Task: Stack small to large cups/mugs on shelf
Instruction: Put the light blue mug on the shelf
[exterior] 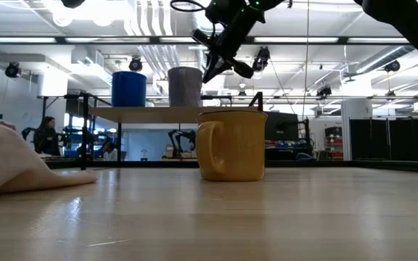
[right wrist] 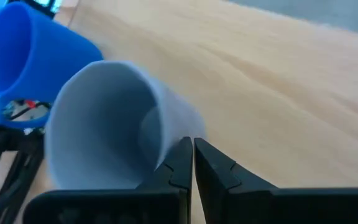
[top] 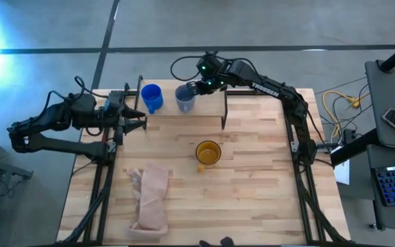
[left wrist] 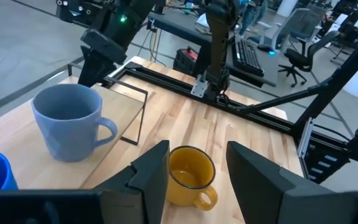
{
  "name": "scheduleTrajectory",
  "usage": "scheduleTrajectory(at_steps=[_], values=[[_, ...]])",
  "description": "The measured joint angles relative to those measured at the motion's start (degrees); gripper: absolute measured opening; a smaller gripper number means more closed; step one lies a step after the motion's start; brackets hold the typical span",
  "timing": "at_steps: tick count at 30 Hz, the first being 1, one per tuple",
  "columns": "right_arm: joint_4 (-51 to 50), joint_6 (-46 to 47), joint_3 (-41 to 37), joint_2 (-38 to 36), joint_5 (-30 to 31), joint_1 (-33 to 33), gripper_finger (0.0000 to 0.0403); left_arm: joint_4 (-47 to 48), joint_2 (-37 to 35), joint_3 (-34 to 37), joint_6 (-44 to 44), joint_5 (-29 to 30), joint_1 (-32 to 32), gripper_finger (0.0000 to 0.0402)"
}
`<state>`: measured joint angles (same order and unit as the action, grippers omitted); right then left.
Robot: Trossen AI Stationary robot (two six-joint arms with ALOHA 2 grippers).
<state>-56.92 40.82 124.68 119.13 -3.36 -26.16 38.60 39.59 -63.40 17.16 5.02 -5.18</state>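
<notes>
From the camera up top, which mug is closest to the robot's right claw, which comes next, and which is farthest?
1. Grey-blue handled mug: on the light-wood shelf, right beside the right claw.
2. Bright blue handled mug: also on the shelf, on the grey-blue mug's far side.
3. Yellow-orange handled mug: down on the wooden tabletop, clearly farthest.

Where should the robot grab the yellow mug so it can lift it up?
Probably by the rim, coming straight down from above. The yellow mug stands upright and open-topped on the table, with nothing close around it, so one jaw could slip inside and one outside, away from its handle.
</notes>
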Motion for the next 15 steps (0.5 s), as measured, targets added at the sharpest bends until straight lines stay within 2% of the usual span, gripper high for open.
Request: scheduleTrajectory(at_steps=[3, 8, 15], values=[[-2.2, 0.0, 0.0, 0.0, 0.4, -0.1, 0.0011, 0.1, 0.0, 0.0, 0.1, 0.0, 0.0, 0.0146], [-13.6, -0.6, 0.2, 0.0, 2.2, 0.6, 0.0011, 1.1, 0.0, 0.0, 0.3, 0.0, 0.0, 0.0146], [-8.5, -1.2, 0.2, 0.0, 1.3, 3.2, 0.0011, 1.4, 0.0, 0.9, 0.3, 0.0, 0.0, 0.0146]])
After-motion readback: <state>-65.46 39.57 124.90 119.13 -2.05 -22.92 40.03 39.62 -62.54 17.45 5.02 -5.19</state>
